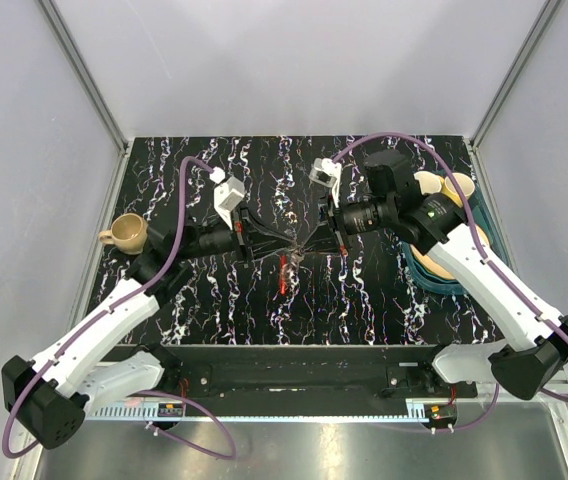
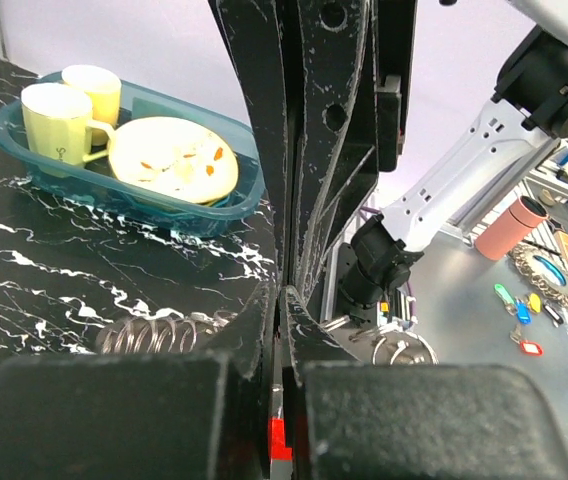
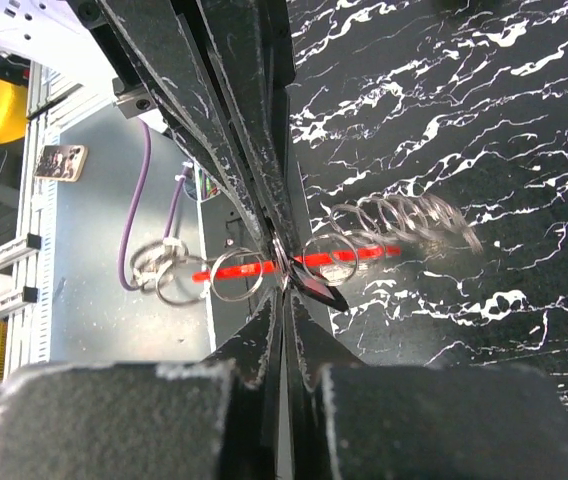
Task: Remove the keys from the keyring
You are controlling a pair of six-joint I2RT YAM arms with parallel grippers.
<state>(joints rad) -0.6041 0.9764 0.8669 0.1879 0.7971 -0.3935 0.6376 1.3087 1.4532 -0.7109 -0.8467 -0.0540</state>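
My two grippers meet tip to tip above the middle of the black marbled table. The left gripper (image 1: pixel 280 244) (image 2: pixel 282 300) and the right gripper (image 1: pixel 304 243) (image 3: pixel 282 287) are both shut on the keyring bunch between them. In the right wrist view, thin metal rings (image 3: pixel 232 278) and a wire coil (image 3: pixel 404 218) hang beside the jaw tips, with the bright red piece (image 3: pixel 234 270) running across them. A dark flat pointed piece (image 3: pixel 320 289) sits at the tips; I cannot tell if it is a key. The red piece (image 1: pixel 283 275) hangs below the grippers and shows between the left fingers (image 2: pixel 278 436).
A teal tray (image 1: pixel 430 284) (image 2: pixel 24 165) with two yellow mugs (image 2: pixel 56 118) and a plate (image 2: pixel 172 158) stands at the table's right edge under the right arm. A tan mug (image 1: pixel 127 233) stands at the left edge. Grey walls enclose the table.
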